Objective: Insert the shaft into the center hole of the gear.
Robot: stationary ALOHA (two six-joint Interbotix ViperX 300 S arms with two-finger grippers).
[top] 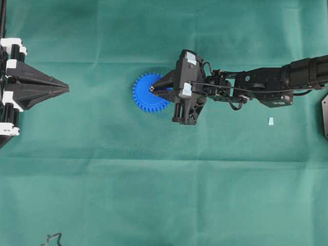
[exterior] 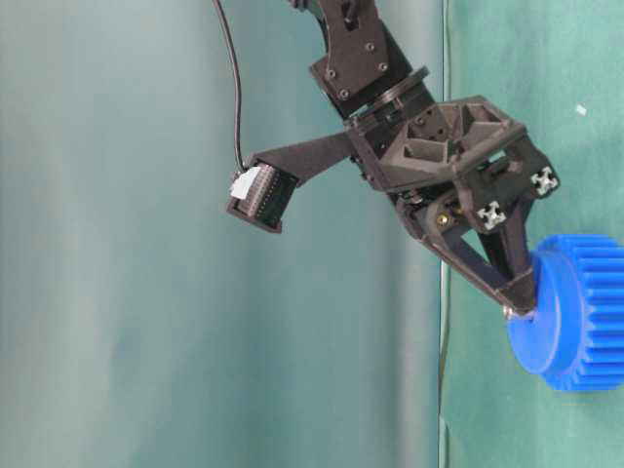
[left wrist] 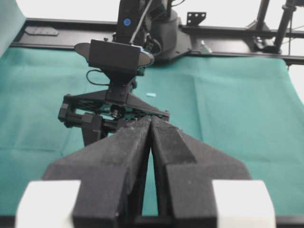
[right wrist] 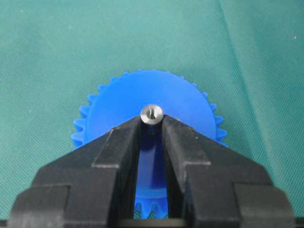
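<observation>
While the left tool (top: 64, 88) sits clenched and empty at the far left edge of the overhead view, its two fingers pressed together and pointing right, one blue gear (top: 149, 93) lies flat on the green counter (top: 154, 195) left of centre, its face upward. Part of its right side is hidden under the right tool (top: 154, 88), which reaches in from the right and grasps one shaft (right wrist: 151, 113) between its fingertips, directly over the middle of the gear.

From the right wrist view only the shaft's round shiny end shows, facing the camera; its body is hidden behind that end and the fingers, so its long axis appears to run straight down toward the gear's face. The hole cannot be seen, covered by the shaft, and how deep the shaft sits is hard to tell. The table-level view shows the fingertips meeting just at the gear's face, the shaft there only a small glint.

Farther right, one small pale-blue chip (top: 270, 121) lies alone, well apart from the gear.
</observation>
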